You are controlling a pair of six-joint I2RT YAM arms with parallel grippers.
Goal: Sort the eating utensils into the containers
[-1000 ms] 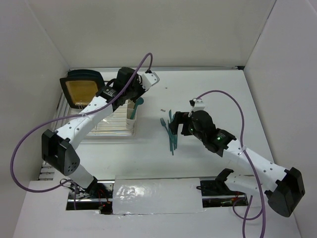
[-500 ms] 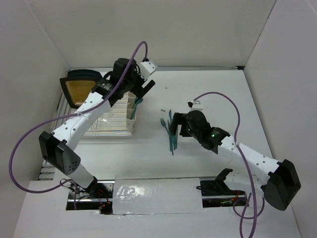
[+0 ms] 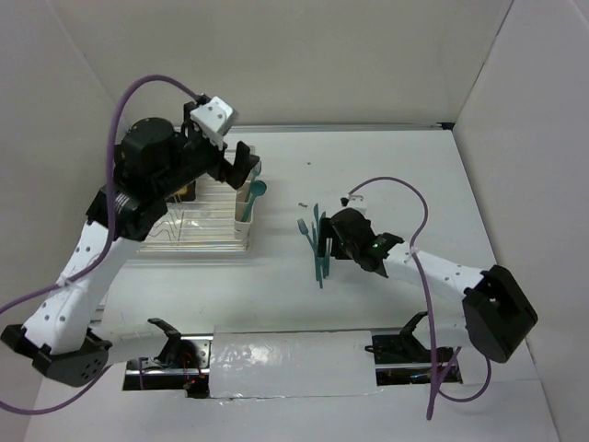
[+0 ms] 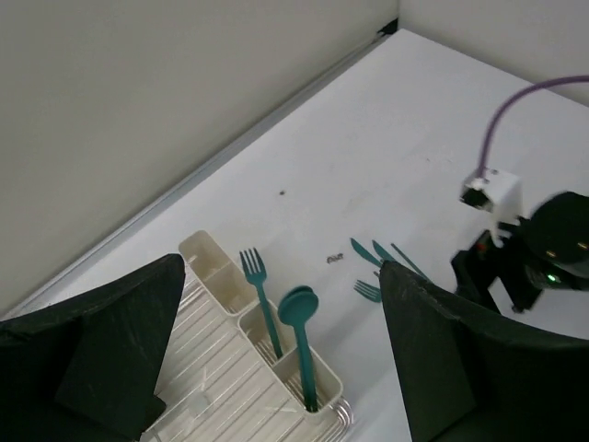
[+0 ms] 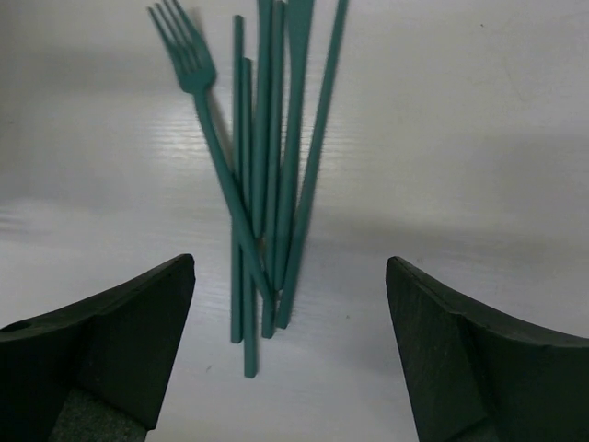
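Overhead, a flat white table (image 3: 396,175) is seen boxed in by plain pale walls (image 3: 322,55), with a grey seam along the far edge. A crinkled white sheet (image 3: 294,354) is laid over the near edge between the arm bases.

The left gripper (image 4: 281,267) is held high with its fingers spread wide and nothing between them. Directly below it the row of joined cream-white plastic cutlery cups (image 4: 216,267) is found, with a teal-green plastic fork (image 4: 258,295) and a round-bowled teal-green plastic spoon (image 4: 297,308) stood heads-up side by side in it. Beside the cups, nearer the gripper's base, a pale ribbed dish rack (image 4: 216,368) is visible.

The right gripper (image 5: 290,267) is lowered close over the table, its fingers parted and touching nothing. Framed between them, a loose bundle of slim teal-green utensils (image 5: 271,184) is laid flat, one fork crossed diagonally over the straight handles, tines pointed away from the gripper.

A tiny dark speck (image 4: 334,260) is seen on the table between cups and bundle. A purple cable (image 3: 405,184) is looped above the right arm.
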